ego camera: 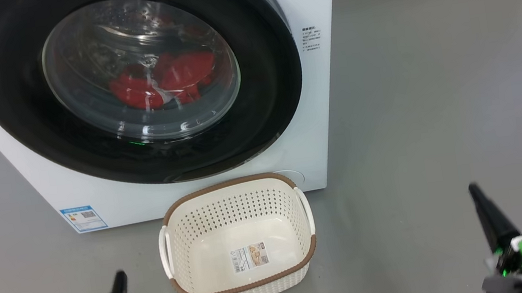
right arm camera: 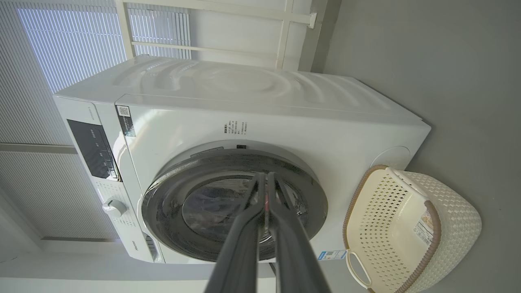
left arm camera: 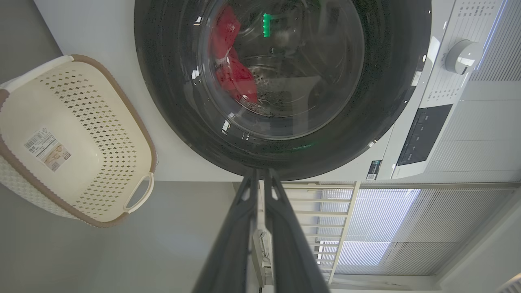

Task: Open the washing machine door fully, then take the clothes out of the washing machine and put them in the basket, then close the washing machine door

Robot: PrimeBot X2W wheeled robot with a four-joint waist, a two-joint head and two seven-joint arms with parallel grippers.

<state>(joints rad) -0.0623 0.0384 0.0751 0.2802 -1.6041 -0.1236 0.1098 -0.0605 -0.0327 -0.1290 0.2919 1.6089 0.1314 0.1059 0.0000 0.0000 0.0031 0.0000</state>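
While the washing machine door (ego camera: 145, 151) is shut, step one is pending - clothes (ego camera: 166, 80) lie behind its glass, basket (ego camera: 230, 183) on the floor against the machine's front. Left gripper (ego camera: 119, 276) and right gripper (ego camera: 473, 187) pinched together, empty - next, a finger has to catch the door's rim

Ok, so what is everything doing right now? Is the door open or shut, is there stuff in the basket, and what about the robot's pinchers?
washing machine door, shut
clothes, inside the washing machine, seen through the door's glass
basket, empty and upright
left gripper, shut, holding nothing
right gripper, shut, holding nothing
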